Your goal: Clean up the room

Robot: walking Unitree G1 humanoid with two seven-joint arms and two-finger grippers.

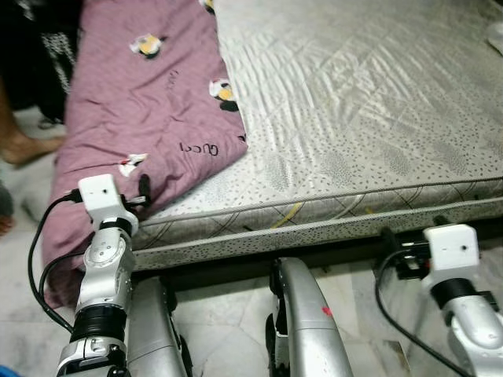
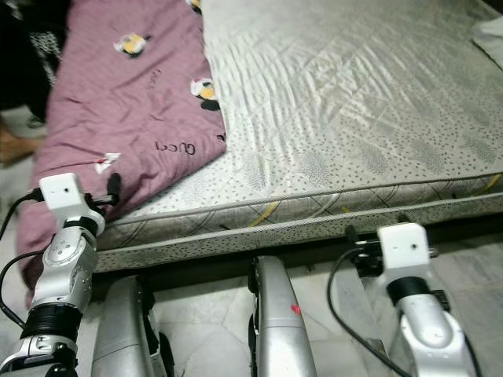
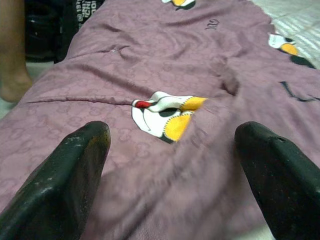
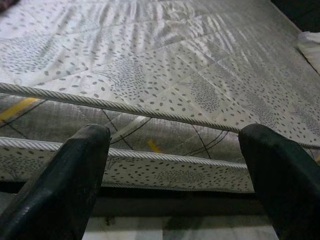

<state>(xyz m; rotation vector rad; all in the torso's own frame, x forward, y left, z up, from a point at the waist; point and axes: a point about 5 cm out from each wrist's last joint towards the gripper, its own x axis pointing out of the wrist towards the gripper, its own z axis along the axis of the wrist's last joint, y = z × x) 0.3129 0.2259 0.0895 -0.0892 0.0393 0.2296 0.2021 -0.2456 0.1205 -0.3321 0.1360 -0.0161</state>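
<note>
Left gripper (image 3: 170, 165) nearest, black fingers spread wide, empty, aimed at the mauve cartoon-print quilt (image 1: 149, 102) slumping off the grey quilted mattress (image 1: 354, 102). Likely lining up a grab. Right gripper (image 4: 175, 165) agape, empty, facing mattress edge.

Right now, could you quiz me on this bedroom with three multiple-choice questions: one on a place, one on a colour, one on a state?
1. Where does the blanket lie on the mattress?
A. robot's left side
B. robot's right side
C. centre

2. What colour is the blanket?
A. green
B. mauve-purple
C. white

3. How are the left end effector fingers?
A. clamped on cloth
B. spread open
C. folded away

Answers: 1 A, it drapes over the left edge. 2 B, mauve with cartoon prints. 3 B, the left wrist view shows a wide gap over the blanket.
</note>
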